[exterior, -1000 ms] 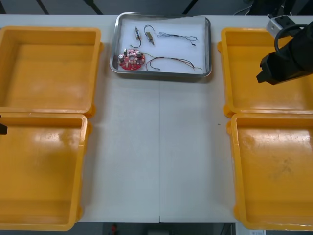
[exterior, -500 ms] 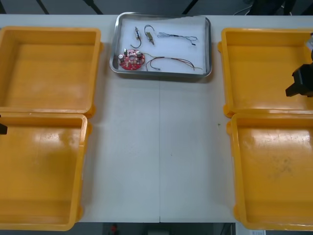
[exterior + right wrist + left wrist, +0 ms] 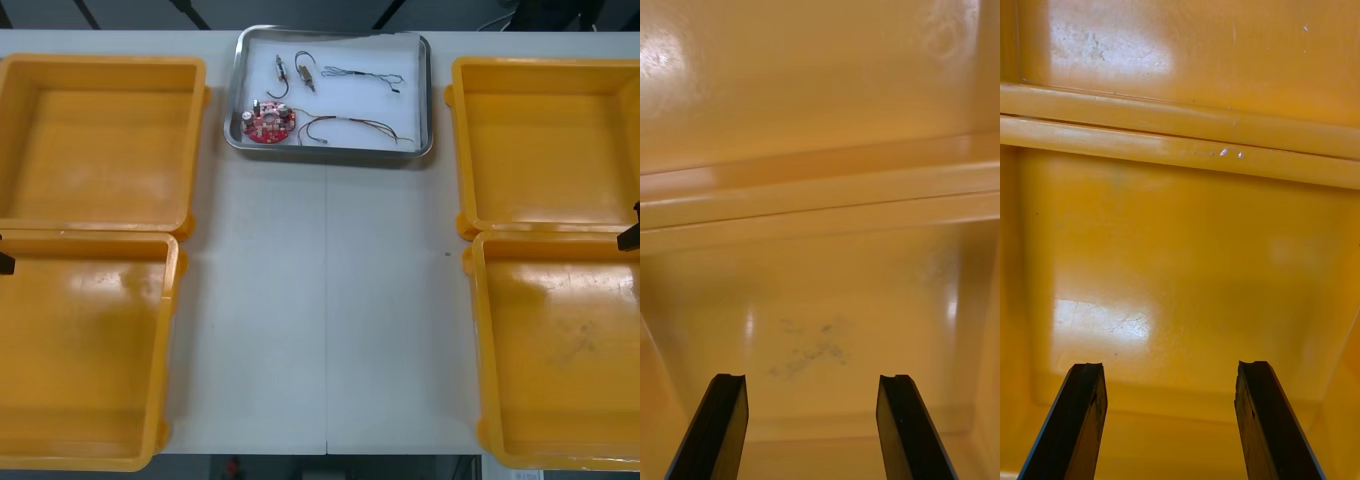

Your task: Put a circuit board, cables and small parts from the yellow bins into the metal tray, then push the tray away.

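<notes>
Right tool (image 3: pixel 812 379) wide over bin (image 3: pixel 820 300); front view adds tray (image 3: pixel 330 152).

We find the metal tray (image 3: pixel 232 100) at the counter's (image 3: pixel 330 300) far edge, between the two far yellow bins (image 3: pixel 100 140). Its white floor carries a round red circuit board (image 3: pixel 268 123), a red and yellow cable (image 3: pixel 350 125), a thin dark cable (image 3: pixel 362 74) and small metal parts (image 3: pixel 281 70). A dark sliver of the left arm (image 3: pixel 5 262) and of the right arm (image 3: pixel 630 238) shows at each side edge.
</notes>
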